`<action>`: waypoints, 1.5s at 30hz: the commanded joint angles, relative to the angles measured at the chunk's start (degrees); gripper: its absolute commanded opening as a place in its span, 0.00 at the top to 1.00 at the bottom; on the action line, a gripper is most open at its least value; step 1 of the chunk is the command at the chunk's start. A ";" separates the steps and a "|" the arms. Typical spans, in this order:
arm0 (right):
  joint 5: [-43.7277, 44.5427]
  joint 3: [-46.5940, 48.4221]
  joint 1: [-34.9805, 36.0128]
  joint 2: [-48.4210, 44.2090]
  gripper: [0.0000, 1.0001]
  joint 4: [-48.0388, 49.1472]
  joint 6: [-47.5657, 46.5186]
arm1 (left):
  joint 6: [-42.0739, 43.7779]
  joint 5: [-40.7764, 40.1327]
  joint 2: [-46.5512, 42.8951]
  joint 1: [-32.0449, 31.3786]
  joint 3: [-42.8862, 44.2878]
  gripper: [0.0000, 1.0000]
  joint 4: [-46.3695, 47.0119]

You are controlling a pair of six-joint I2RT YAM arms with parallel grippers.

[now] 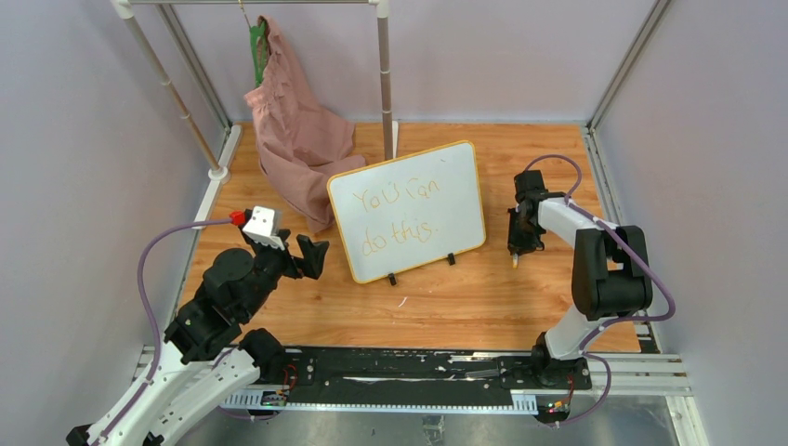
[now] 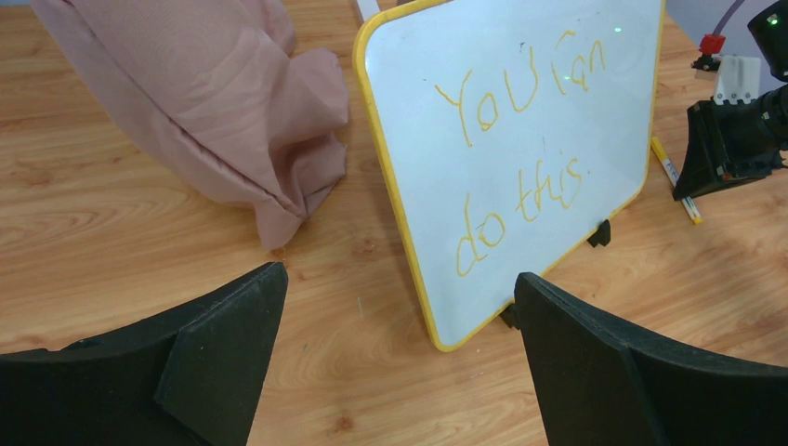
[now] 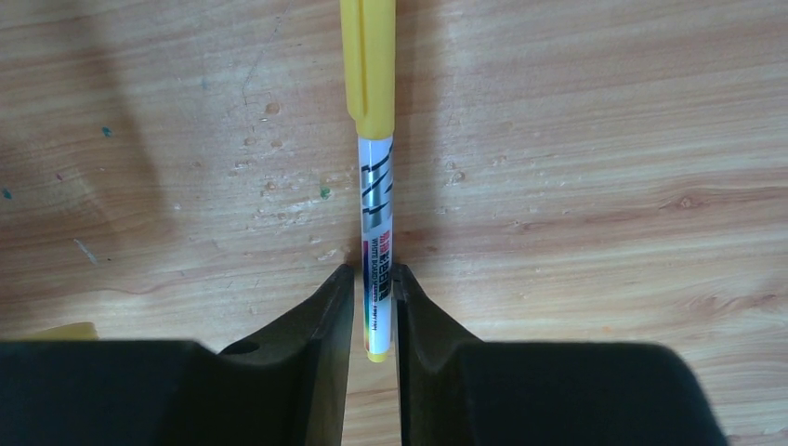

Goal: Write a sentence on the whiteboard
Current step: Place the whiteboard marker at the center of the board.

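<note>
Yellow-framed glossy white whiteboard (image 1: 409,209) stands on the wooden surface (image 1: 465,302), bearing the orange handwritten sentence (image 1: 401,216). The left claw (image 2: 400,274) gapes wide, empty. The right claw (image 3: 374,279) narrowly flanks a yellow-capped white marker (image 3: 373,186) lying there; whether it grips, I cannot tell.

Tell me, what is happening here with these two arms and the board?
The whiteboard stands on the table with the sentence "You can do this." written in orange. The right gripper is down at the table, jaws close around the end of a yellow marker lying on it; whether they press it is unclear. The left gripper is open and empty, facing the board.
</note>
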 commanded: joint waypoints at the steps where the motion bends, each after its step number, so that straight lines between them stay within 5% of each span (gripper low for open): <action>1: 2.73 -1.46 -0.80 -0.11 0.75 -0.98 -0.39 | 0.92 -0.75 0.18 -0.77 -0.72 0.02 1.74; 17: 2.93 -2.20 -0.80 -1.03 0.81 -1.10 -0.67 | 0.94 -0.63 -0.07 -1.23 -0.77 0.02 1.70; 30: 2.62 -0.95 -0.78 -3.47 0.64 -2.23 0.78 | 1.38 0.34 -0.24 -1.49 -0.89 0.02 2.11; 40: 7.67 -0.72 0.28 -22.64 0.61 -5.71 4.85 | 1.36 -3.66 0.55 -1.51 -0.78 0.00 1.81; 45: 22.37 -5.88 12.30 -39.09 0.64 -3.99 4.62 | -1.14 -3.69 -1.21 -1.57 -1.06 0.00 4.31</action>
